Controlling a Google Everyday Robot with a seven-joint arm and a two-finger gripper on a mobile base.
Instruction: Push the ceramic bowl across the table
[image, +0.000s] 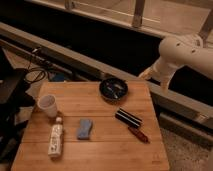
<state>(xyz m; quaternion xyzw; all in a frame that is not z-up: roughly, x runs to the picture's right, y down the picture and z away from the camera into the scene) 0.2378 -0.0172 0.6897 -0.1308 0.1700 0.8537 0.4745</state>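
Note:
The ceramic bowl (113, 89) is round, shallow and glossy black with pale marks inside. It sits near the far edge of the table (100, 155), a little right of centre. My white arm (182, 52) reaches in from the upper right. My gripper (145, 74) is at its lower end, just beyond the table's far right corner, to the right of the bowl and apart from it.
On the table are a white paper cup (47, 105) at the left, a white bottle (55, 140) lying front left, a blue sponge (84, 128), a black box (128, 117) and a reddish-brown object (138, 134). Cables (35, 75) lie on the floor at the left. A ledge (175, 100) runs behind.

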